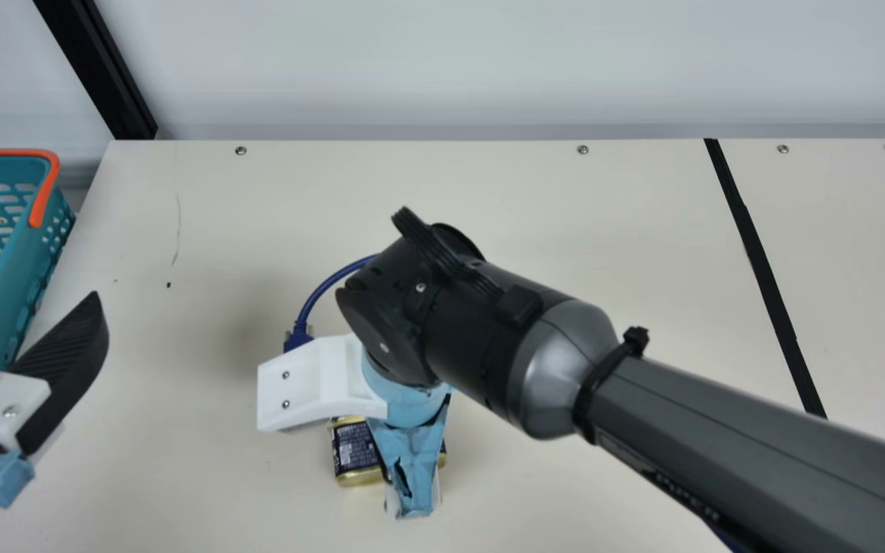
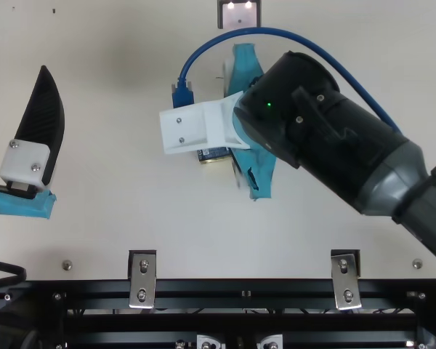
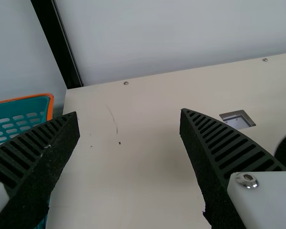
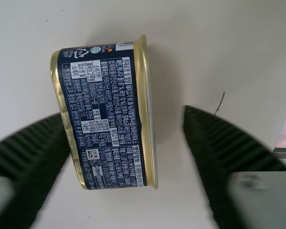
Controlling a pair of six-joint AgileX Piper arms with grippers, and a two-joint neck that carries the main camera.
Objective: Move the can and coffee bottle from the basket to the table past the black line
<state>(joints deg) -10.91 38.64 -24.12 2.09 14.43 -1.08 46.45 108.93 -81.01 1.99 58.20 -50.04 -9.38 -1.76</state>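
Observation:
The can [image 1: 356, 453], dark blue with gold rims, lies on the table under my right gripper [image 1: 409, 453], which partly covers it in the main view. In the right wrist view the can [image 4: 105, 119] is by one finger of my right gripper [image 4: 127, 117]; the fingers stand apart, with bare table beside the can. My left gripper [image 1: 31, 292] is open near the teal basket [image 1: 16, 261] at the far left. Nothing is between the fingers of my left gripper [image 3: 129, 114] in its wrist view, where the basket [image 3: 35, 106] partly shows.
The black line [image 1: 769, 284] crosses the table's right part. My right arm [image 1: 688, 399] stretches over the table from the lower right, with a blue cable [image 2: 298, 36] looping beside it. A small square recess [image 3: 237, 120] is set in the table.

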